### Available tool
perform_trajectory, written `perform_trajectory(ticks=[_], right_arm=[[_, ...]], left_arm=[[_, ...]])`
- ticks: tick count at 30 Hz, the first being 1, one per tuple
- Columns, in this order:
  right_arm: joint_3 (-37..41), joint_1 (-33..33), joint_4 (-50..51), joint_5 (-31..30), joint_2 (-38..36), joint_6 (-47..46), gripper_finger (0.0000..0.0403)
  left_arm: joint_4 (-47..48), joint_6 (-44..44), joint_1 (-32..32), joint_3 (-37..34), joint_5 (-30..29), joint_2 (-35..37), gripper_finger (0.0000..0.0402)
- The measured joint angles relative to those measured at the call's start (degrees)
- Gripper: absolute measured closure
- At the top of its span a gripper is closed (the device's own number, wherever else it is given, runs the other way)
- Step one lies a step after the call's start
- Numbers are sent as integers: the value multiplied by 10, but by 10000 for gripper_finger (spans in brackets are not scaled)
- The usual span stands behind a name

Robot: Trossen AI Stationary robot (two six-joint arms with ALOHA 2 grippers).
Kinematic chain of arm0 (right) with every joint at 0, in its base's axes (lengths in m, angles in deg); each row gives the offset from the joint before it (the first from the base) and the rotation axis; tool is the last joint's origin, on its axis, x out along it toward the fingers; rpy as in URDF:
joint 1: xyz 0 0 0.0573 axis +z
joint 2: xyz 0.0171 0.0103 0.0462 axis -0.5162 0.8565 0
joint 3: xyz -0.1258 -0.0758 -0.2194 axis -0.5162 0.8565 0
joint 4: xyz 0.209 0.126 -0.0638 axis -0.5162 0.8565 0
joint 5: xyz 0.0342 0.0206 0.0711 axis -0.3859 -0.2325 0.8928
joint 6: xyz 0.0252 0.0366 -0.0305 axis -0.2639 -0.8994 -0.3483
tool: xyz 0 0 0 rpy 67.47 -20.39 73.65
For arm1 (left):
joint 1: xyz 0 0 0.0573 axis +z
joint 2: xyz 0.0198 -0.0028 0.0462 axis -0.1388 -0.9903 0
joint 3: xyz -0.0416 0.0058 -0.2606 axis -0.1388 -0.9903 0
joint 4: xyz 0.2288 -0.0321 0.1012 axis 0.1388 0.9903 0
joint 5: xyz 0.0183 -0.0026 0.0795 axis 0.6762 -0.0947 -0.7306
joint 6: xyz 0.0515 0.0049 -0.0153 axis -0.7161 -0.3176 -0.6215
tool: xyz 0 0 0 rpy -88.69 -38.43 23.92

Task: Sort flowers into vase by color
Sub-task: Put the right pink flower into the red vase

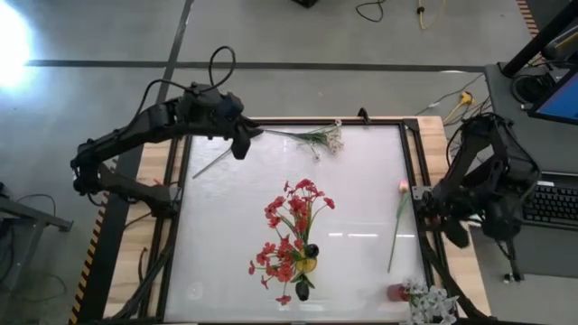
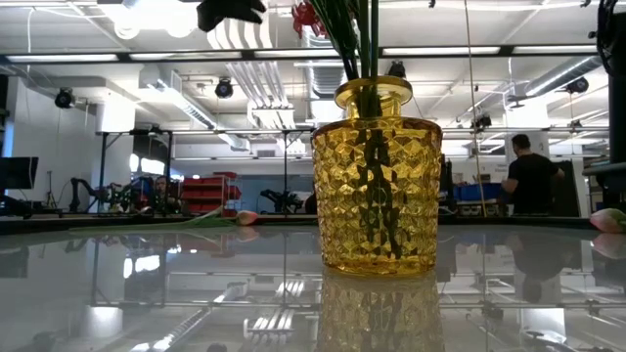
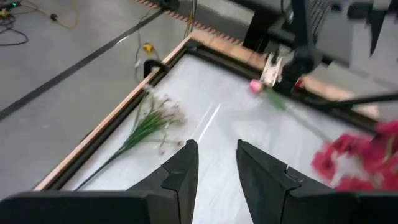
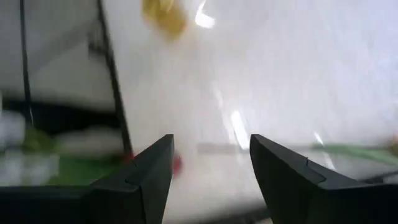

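A yellow glass vase (image 2: pixel 377 186) stands near the table's front middle and holds red flowers (image 1: pixel 291 226) on green stems. A spray of white flowers (image 1: pixel 318 137) lies at the far edge. A pink-bud flower (image 1: pixel 402 188) lies along the right side, its stem pointing to the near edge. Another green stem (image 1: pixel 210 164) lies at the far left. My left gripper (image 3: pixel 217 168) hovers open above the far left part of the table, next to the white spray (image 3: pixel 152 121), with nothing between its fingers. My right gripper (image 4: pixel 211 180) is open and empty at the table's right edge.
A small red vessel (image 1: pixel 397 292) with white blooms (image 1: pixel 430 302) stands at the near right corner. A dark frame (image 1: pixel 411 162) borders the glossy white table top. A keyboard (image 1: pixel 551 203) and a person (image 2: pixel 533 176) are beyond the table.
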Motion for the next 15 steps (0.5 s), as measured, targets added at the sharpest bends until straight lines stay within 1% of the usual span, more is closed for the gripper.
perform_trajectory(ticks=[2, 3, 5, 9, 11, 15], right_arm=[[11, -32, 7, -48, -2, -66, 200], [20, -51, 11, -63, 0, -104, 200], [43, -98, 11, -69, 3, -150, 200], [84, -201, -5, -50, 22, -234, 200], [101, -249, -44, -45, 31, -242, 200], [137, -342, -98, 1, 49, -244, 200]], left_arm=[[0, -16, 4, -15, 0, 9, 303], [1, -22, 8, -23, 0, 13, 303], [-1, -32, 14, -37, -1, 23, 303], [-2, -60, 22, -71, -1, 42, 303], [-6, -72, 26, -86, 0, 52, 303], [-12, -86, 36, -109, 0, 67, 303]])
